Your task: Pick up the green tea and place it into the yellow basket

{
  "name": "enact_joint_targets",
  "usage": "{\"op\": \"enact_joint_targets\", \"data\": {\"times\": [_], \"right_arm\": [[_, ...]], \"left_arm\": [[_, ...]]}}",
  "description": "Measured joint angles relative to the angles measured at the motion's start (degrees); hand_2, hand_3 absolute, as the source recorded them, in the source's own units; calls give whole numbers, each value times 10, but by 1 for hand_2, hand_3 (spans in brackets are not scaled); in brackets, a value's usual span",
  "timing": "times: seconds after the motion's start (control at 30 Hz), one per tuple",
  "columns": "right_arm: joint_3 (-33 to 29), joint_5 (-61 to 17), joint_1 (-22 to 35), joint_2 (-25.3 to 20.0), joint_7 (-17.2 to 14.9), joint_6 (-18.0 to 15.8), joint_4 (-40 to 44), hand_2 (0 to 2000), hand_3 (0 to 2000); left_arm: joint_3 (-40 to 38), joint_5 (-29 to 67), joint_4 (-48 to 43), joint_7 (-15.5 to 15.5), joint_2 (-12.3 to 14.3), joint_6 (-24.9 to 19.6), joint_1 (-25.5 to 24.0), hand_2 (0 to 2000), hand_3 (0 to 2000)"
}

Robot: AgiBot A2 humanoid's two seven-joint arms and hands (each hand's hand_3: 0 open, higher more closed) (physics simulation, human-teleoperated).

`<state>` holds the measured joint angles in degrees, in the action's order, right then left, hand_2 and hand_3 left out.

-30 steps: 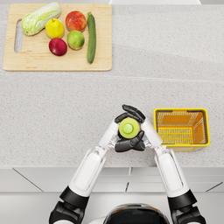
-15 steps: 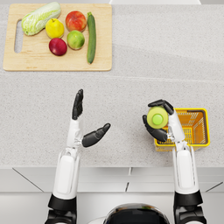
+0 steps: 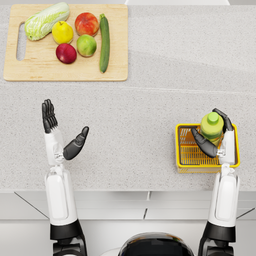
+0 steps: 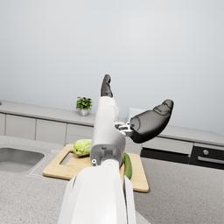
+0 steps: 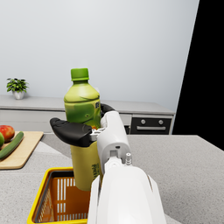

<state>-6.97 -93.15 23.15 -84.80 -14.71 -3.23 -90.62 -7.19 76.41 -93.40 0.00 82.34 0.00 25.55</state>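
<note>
Green tea bottle (image 3: 212, 126) upright in my right hand (image 3: 216, 142), fingers wrapped round it, over yellow basket (image 3: 182, 162). Left hand (image 3: 60, 137) released, holding nothing. Tall bottle might tip when let go.

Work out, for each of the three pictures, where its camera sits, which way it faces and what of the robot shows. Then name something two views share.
Head view: on the head, looking steeply down at the counter; both arms show.
Left wrist view: on the left forearm, facing along it past the left hand toward the board.
Right wrist view: on the right forearm, facing the right hand holding the bottle above the basket.
Shared: head and right wrist views both show bottle and basket.
</note>
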Motion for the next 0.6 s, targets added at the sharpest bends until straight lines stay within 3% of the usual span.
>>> {"op": "enact_joint_targets", "data": {"times": [0.03, 0.1, 0.17, 0.33, 0.6], "right_arm": [[1, 0, 2, 0, 42, 9, -2, 0, 40], [7, 0, 7, 1, 93, 20, -14, 0, 0], [12, 0, 21, 4, 119, 26, -33, 0, 0], [-1, 0, 61, 11, 142, 31, -37, 0, 0], [-9, 0, 71, 13, 147, 32, 2, 0, 0]], "left_arm": [[3, 0, -3, 0, 0, 0, -1, 0, 0], [14, 0, -7, 0, 1, 0, 5, 0, 0], [19, 0, -7, 0, 0, 0, 28, 0, 0], [9, 0, 23, 0, -8, 0, 88, 0, 0], [-10, 0, 67, 0, -7, 0, 92, 0, 0]]}}
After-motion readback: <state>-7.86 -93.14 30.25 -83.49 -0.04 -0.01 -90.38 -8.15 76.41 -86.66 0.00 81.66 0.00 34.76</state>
